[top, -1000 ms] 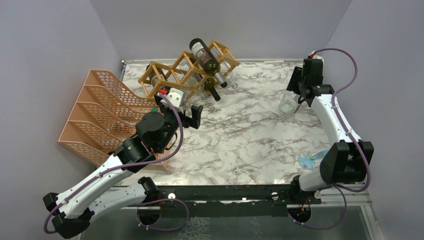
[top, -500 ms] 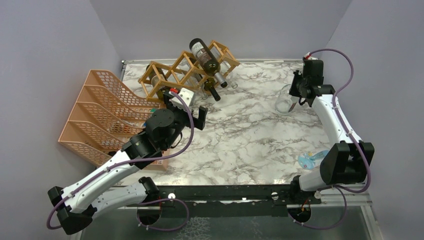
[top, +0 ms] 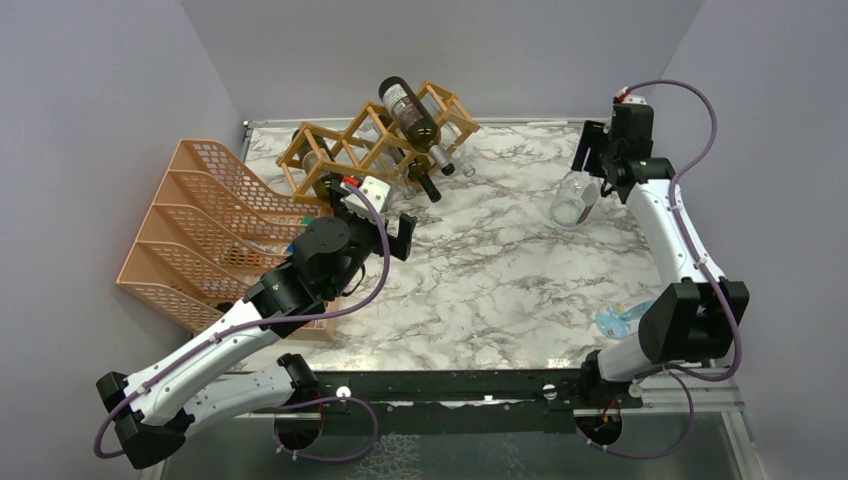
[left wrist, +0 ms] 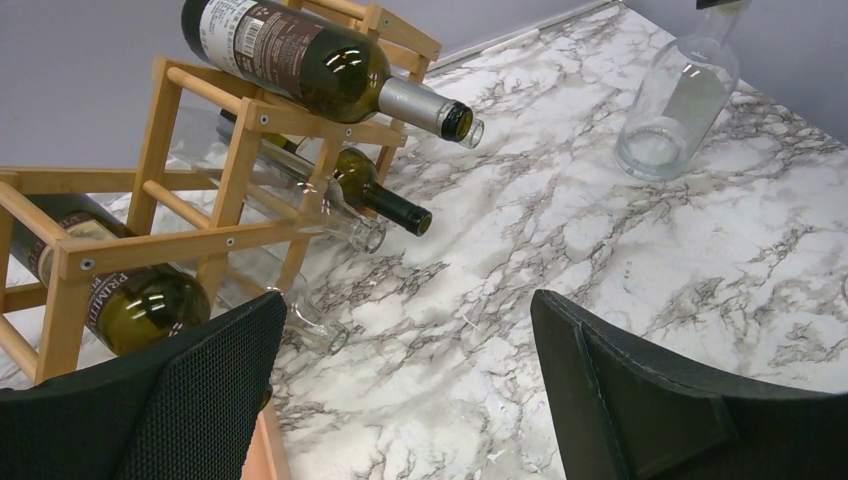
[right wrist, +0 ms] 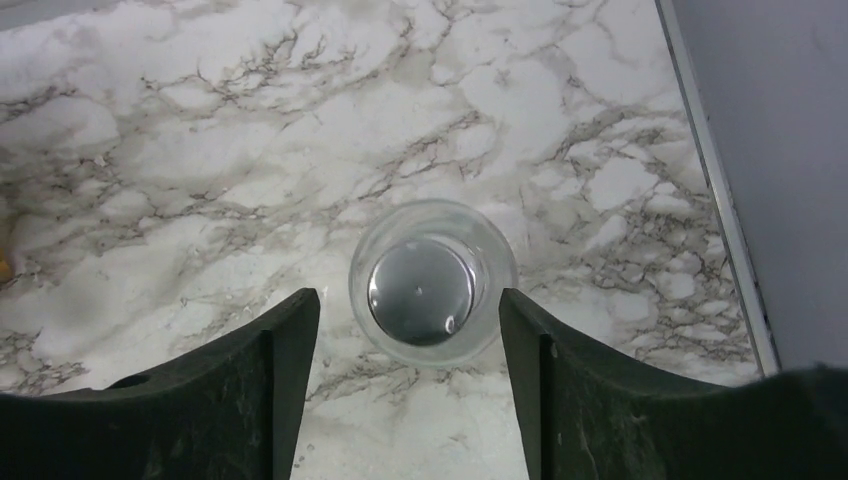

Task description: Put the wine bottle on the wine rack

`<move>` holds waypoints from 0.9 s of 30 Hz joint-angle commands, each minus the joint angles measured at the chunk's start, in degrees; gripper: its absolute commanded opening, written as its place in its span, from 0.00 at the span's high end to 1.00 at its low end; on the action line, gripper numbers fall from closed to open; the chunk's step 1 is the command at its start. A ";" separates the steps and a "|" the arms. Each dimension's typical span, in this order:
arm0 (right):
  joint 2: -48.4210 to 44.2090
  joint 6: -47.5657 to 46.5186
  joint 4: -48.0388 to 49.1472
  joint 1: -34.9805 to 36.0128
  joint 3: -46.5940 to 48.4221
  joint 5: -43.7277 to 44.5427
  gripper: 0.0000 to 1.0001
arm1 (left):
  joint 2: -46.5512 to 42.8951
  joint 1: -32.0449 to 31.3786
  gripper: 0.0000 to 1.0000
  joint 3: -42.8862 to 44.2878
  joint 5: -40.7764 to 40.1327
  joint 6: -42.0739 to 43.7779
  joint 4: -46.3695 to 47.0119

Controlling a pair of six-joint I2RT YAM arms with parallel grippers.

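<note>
The left jaws are hanging spread wide and empty over the marble bench (top: 500, 280), while farther right the right jaws are hovering parted on either side of the clear, colourless glass wine bottle (right wrist: 432, 283), which is standing upright, well apart from the tan lattice wine rack (top: 375, 145) holding dark bottles (top: 410, 112) at the back.

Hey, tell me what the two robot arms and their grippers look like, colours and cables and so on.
Both the left arm and right arm have white tubular links with bulky black joint housings. A purple-grey cable loops along each one. The left gripper and right gripper have broad, matte black fingers; one left finger carries a fine mesh-textured pad.
</note>
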 commanded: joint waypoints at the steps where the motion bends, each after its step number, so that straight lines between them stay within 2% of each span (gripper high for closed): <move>1: 3.67 -1.83 1.90 0.11 3.71 0.29 0.35 | -0.83 -0.01 0.01 0.76 0.72 -0.42 0.17; 7: 5.55 -1.99 -0.79 0.10 3.54 -0.90 0.61 | -0.60 0.00 0.01 0.20 0.64 -1.15 0.41; 10: 4.78 -2.18 -2.41 0.12 2.80 -2.43 0.66 | -0.29 0.00 0.01 0.08 0.63 -1.26 0.58; 15: 1.72 -1.15 -3.71 1.82 0.63 -8.82 0.84 | 0.48 0.00 0.01 -0.70 0.22 -2.39 1.53; 20: -2.59 1.37 -2.86 9.16 -2.75 -15.11 0.85 | 3.00 0.00 0.01 -1.33 -0.25 -5.55 1.74; 27: -8.07 7.20 1.65 20.30 -7.33 -17.89 0.86 | 7.11 0.09 0.01 -3.74 2.68 -13.44 2.98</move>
